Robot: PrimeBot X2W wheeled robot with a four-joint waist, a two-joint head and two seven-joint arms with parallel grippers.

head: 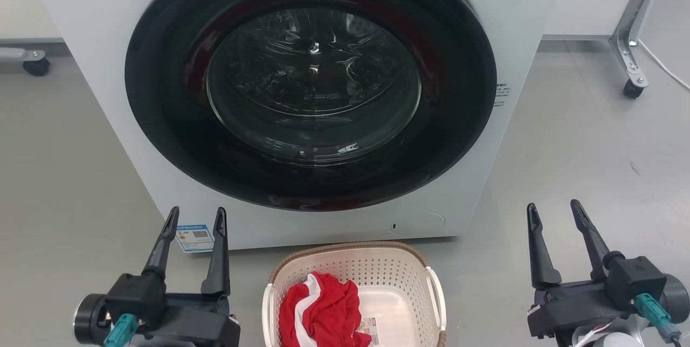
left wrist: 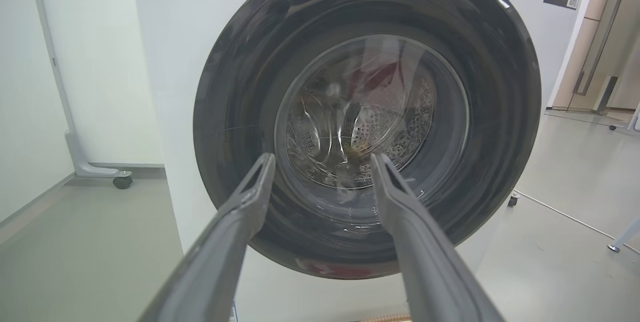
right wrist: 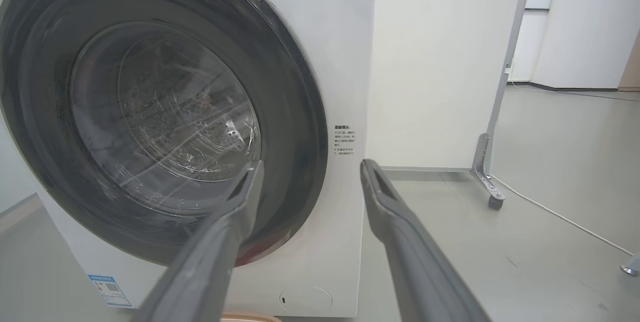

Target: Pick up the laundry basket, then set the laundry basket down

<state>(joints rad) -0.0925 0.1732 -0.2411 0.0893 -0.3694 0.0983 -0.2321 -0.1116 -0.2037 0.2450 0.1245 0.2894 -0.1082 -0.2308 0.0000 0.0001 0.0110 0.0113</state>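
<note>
The laundry basket [head: 399,274], cream-white and perforated with a brown woven rim, stands on the floor at the bottom centre of the head view, just in front of the washing machine. A red and white cloth [head: 323,312] lies in its left half. A sliver of its brown rim [left wrist: 385,318] shows at the bottom edge of the left wrist view. My left gripper [head: 197,217] is open at the lower left, well clear of the basket. To the basket's right, my right gripper [head: 555,211] is open too, with nothing between its fingers.
A white front-loading washing machine [head: 517,23] with a large dark round door [head: 310,83] stands directly ahead. Castered metal legs [head: 630,75] stand at the far right and another [head: 32,61] at the far left. A white cable [head: 666,69] runs across the grey floor on the right.
</note>
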